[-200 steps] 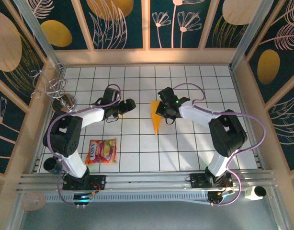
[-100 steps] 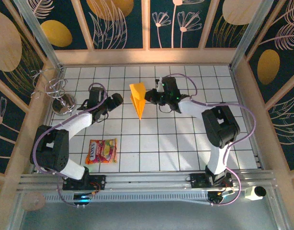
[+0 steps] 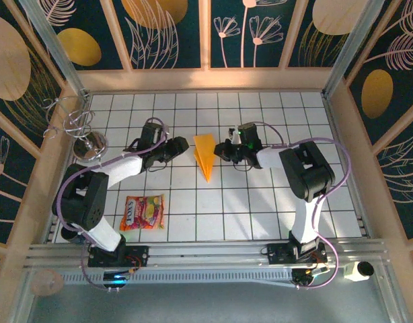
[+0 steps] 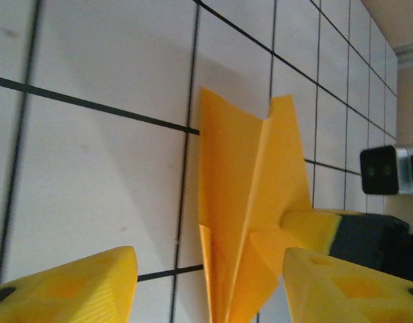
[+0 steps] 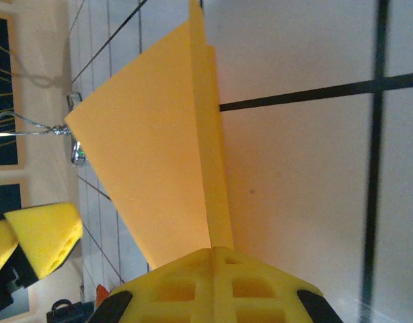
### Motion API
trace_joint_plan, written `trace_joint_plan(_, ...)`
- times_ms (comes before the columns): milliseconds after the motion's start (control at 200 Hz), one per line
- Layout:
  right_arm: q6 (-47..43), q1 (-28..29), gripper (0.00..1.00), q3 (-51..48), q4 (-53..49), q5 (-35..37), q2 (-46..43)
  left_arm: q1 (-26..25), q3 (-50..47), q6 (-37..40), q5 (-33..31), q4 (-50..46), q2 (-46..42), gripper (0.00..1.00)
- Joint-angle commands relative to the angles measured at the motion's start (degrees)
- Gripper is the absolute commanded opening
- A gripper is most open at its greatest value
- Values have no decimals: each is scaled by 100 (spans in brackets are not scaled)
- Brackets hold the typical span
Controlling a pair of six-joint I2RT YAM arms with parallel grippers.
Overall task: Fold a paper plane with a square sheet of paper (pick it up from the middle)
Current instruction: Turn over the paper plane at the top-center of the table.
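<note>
The paper plane (image 3: 205, 155) hangs over the middle of the bench (image 3: 260, 202). The right claw (image 3: 222, 151) is clamped shut on its centre fold, apparently to present it to the left claw (image 3: 180, 146). That claw stands part-open, still short of the paper, neither pad touching. The long axis runs far-to-near, with the nose pointing toward the arm bases.

Bright even light, blurred wrist foregrounds

Both arms reach in toward the tabletop's middle, tips facing each other; left gripper (image 3: 179, 146) jaws apart, right gripper (image 3: 222, 149) clamped on the paper plane (image 3: 205, 155)
</note>
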Motion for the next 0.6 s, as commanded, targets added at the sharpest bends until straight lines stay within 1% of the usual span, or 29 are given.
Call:
trace_joint_plan(0,-36,-98,4,-140,73,20,-49,-165,242,-196,274,227,183,57)
trace_joint_plan(110,-105,-119,5,-167,2,58,-85,-295,349,-294,388,343,298,51)
trace_joint_plan(260,-148,-122,6,-115,-136,133,-48,-500,404,-363,315,305,324,43)
trace_joint_plan(295,-149,-128,6,-123,-120,130,-39,-551,582,-362,298,273,520,42)
trace_joint_plan(435,-157,-127,6,-115,-117,130,-15,-771,841,-319,151,18,793,43)
trace_joint_plan(596,-174,-144,6,-115,-143,130,-15,-893,1121,-280,77,-157,1088,43)
